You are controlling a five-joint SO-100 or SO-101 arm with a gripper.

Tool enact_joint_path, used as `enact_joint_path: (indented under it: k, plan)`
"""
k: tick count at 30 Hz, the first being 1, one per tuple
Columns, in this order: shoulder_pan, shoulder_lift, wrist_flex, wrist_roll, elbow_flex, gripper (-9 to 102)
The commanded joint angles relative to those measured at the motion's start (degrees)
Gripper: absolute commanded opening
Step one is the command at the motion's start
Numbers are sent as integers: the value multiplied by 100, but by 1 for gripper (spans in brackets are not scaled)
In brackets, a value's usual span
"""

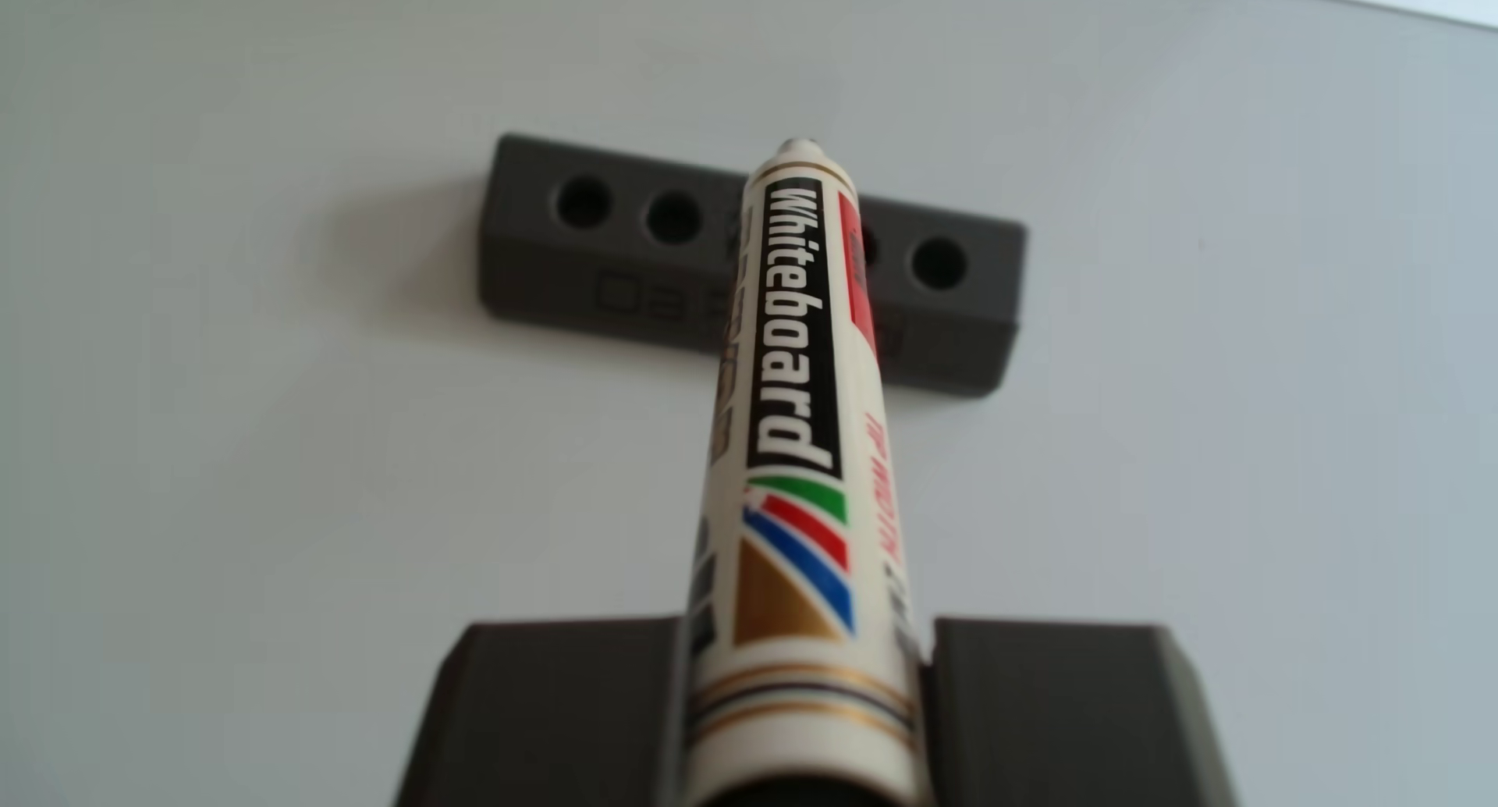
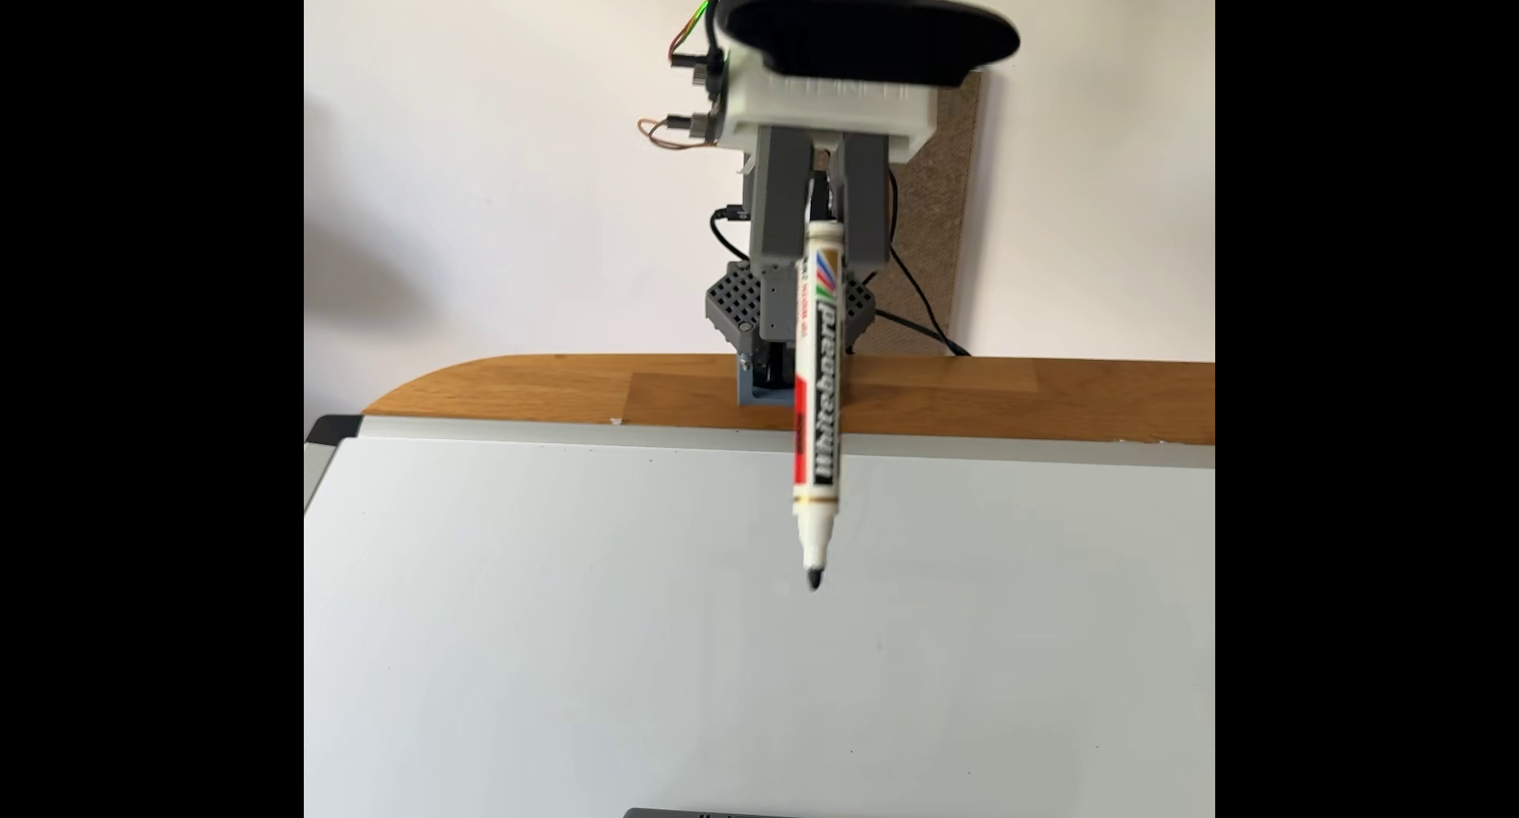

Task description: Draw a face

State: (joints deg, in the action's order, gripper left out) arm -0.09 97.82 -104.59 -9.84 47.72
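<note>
The gripper [image 2: 822,235] is clenched on the whiteboard marker [image 2: 817,391], its two flat grey fingers [image 2: 779,202] pressing the top of the barrel from either side. In the other view the same fingers [image 1: 559,710] show as blocky dark slabs at 7 and 5 o'clock, with the marker [image 1: 798,450] running away between them toward 12. Held this high up, the pen hangs long and well aslant, probably so that the tip can reach the board while the wrist stays well above it.

The barrel is a smooth cream cylinder with a glossy printed label; it tapers to a cone and a small black nib, which points down at 6 o'clock in the fixed view and appears to hover off the surface.

Beyond the nib lies the whiteboard [image 2: 575,621], a matte pale sheet in a grey frame, resting on a wooden table [image 2: 510,387]. No ink stroke of the face is visible on it, so the drawing looks not yet begun.

At 12 o'clock in the other view sits a dark grey block [image 1: 567,280] with round sockets and raised lettering, likely a pen holder.
</note>
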Motion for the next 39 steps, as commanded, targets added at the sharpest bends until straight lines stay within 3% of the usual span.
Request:
enact_joint_path:
  k: [1,9,12,21,25,34,39]
  plan:
    - [-369,545,18,-44,642,-1]
    - [-668,633,176,-105,1582,-1]
    - [-694,633,290,-809,1819,-1]
    - [-694,255,1354,-4975,2610,-1]
    - [-738,-9,1380,-6574,2628,-1]
    - [-835,-598,1468,-6697,2531,-1]
    - [-853,-1020,1951,-6636,2391,-1]
